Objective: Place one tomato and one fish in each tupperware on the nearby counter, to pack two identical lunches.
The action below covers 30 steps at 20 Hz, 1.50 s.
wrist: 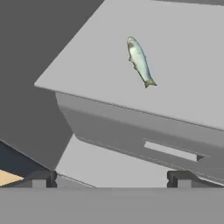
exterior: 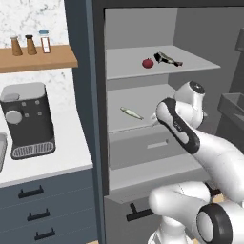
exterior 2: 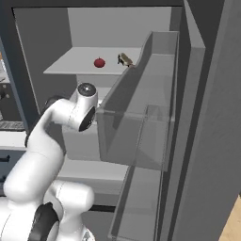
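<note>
Coffee machine (exterior: pixel 28 119) sits on the counter (exterior: pixel 57 157) far left, well clear. Next, the open fridge: fish (wrist: pixel 140 61) lies alone mid-shelf (wrist: pixel 183 52), bare shelf all round, front edge near. Up top, tomato (exterior: pixel 147 63) beside a dark fish (exterior: pixel 167 58). Tool (wrist: pixel 111 177) spread wide, holding nothing, short of the shelf. Door bin (exterior 2: pixel 141 117) crowds the right.

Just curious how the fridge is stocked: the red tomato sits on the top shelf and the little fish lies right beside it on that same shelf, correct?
Not quite. The tomato is on the top shelf, but the fish lies alone on the shelf below, as the left base view shows. The dark thing beside the tomato is something else.
</note>
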{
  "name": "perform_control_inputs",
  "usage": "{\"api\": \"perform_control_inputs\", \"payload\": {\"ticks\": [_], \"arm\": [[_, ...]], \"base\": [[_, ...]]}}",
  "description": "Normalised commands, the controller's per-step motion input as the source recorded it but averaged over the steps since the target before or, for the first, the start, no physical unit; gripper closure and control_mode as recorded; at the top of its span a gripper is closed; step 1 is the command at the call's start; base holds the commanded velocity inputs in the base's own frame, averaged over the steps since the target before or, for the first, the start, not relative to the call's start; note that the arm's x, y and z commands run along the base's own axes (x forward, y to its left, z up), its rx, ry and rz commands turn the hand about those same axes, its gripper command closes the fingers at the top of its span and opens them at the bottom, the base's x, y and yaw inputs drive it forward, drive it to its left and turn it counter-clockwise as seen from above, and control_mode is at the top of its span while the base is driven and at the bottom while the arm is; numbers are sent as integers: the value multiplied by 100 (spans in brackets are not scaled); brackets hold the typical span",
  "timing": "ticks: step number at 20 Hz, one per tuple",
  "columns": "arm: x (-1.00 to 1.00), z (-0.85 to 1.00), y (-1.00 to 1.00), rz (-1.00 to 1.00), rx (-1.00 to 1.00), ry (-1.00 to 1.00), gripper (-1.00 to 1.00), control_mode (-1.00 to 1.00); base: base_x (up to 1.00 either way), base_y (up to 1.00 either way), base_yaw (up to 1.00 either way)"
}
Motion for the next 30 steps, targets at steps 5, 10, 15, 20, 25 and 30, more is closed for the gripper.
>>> {"api": "perform_control_inputs", "payload": {"ticks": [5, 10, 15, 20, 25, 30], "arm": [[97, -37, 16, 0, -1, 11, -100, -100], [61, -4, 20, 0, 0, 7, -100, -100], [62, -15, 19, 0, 0, 4, -100, -100], [43, -47, 6, 0, 0, 0, -100, -100], [18, -31, 0, 0, 0, 0, -100, -100], [33, -17, 0, 0, 0, 0, -100, -100]], "base": [[0, 0, 0], [0, 0, 0], [0, 0, 0], [0, 0, 0], [0, 0, 0], [0, 0, 0]]}}
